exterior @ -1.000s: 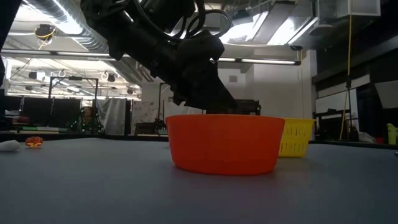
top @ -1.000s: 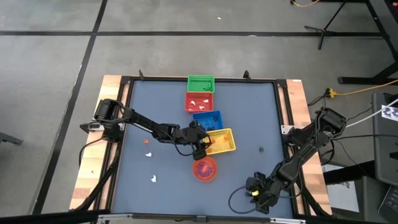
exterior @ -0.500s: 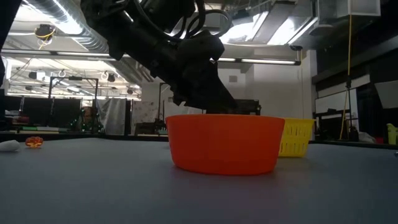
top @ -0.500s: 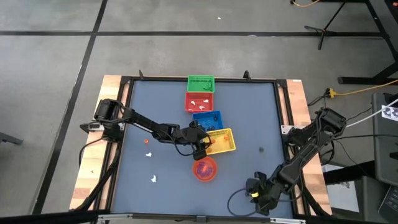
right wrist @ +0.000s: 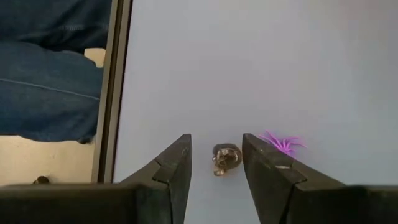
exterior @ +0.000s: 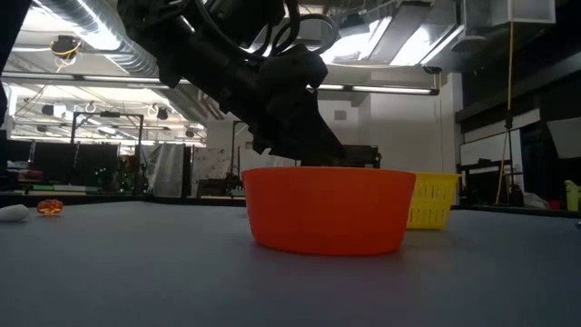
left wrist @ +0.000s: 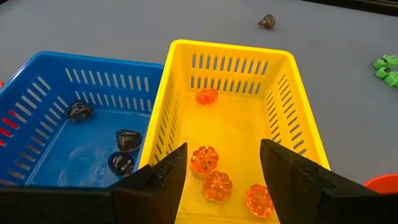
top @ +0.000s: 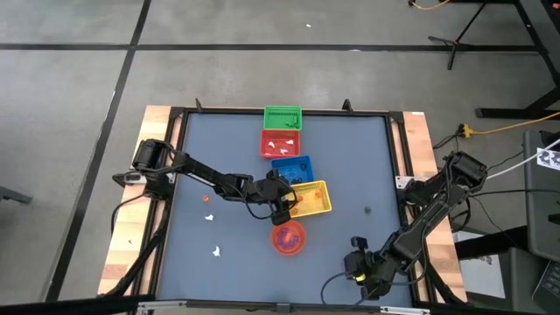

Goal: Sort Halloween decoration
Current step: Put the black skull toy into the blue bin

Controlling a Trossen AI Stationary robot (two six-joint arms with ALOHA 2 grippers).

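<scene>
Writing or labels: none readable anywhere. Halloween decoration as tiny trinkets: orange pumpkins (left wrist: 217, 185) in yellow basket (left wrist: 292, 106) at frame centre; dark pieces (left wrist: 127, 139) in blue basket (left wrist: 37, 81) to its left; white ones (top: 282, 144) in red basket (top: 282, 155), with green basket (top: 283, 110) above it. Loose pieces at lower left of table (top: 350, 166): white (top: 215, 252) and orange (top: 206, 198). Left gripper (left wrist: 221, 168) partly open over yellow basket, holding nothing. Right gripper (right wrist: 216, 163) at lower right, partly parted, straddling small dark trinket (right wrist: 225, 158), perhaps a skull; contact not clear. Red-orange bowl (exterior: 328, 209) below yellow basket.
</scene>
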